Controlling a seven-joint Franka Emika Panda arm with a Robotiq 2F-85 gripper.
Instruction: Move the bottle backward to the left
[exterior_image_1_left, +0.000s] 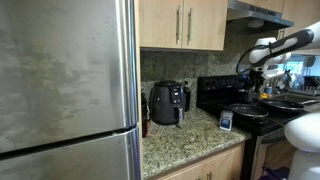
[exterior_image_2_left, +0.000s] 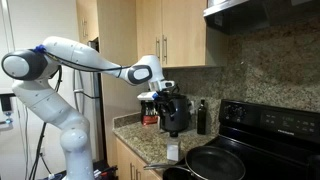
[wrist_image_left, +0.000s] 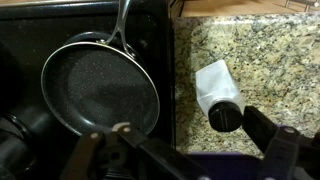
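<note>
The slim dark bottle (exterior_image_1_left: 187, 97) stands upright on the granite counter between the black air fryer (exterior_image_1_left: 165, 102) and the stove; it also shows in an exterior view (exterior_image_2_left: 201, 117). It is out of the wrist view. My gripper (exterior_image_2_left: 158, 96) hangs high above the counter's front part, well apart from the bottle, and also shows in an exterior view (exterior_image_1_left: 256, 72). In the wrist view its fingers (wrist_image_left: 190, 150) are spread wide with nothing between them.
A small white object with a dark round end (wrist_image_left: 218, 95) stands upright on the counter below the gripper, beside the stove edge. A black frying pan (wrist_image_left: 100, 90) sits on the stove. A dark brownish bottle (exterior_image_2_left: 148, 116) stands by the air fryer. A steel fridge (exterior_image_1_left: 65, 90) is beside the counter.
</note>
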